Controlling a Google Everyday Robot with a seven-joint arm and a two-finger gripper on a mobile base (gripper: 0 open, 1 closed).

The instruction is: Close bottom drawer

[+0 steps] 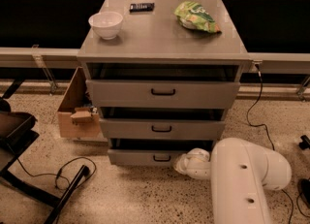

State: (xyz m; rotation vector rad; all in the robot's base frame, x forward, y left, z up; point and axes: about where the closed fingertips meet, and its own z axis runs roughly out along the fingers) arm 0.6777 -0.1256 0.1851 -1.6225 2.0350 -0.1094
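Grey three-drawer cabinet (162,94) centre frame, counter (160,41) on top. White arm (244,184) lower right, cut off by bottom edge. Bottom drawer (140,157) lowest of three, protruding slightly, dark gap above its front; interior hidden. Cardboard box (72,106) at left, partly behind cabinet. Pincer (190,163) low at bottom drawer's right end, close against front; apart or together: cannot tell. On counter: green bag (196,17), white bowl (105,24), small black item (141,7), not identifiable.
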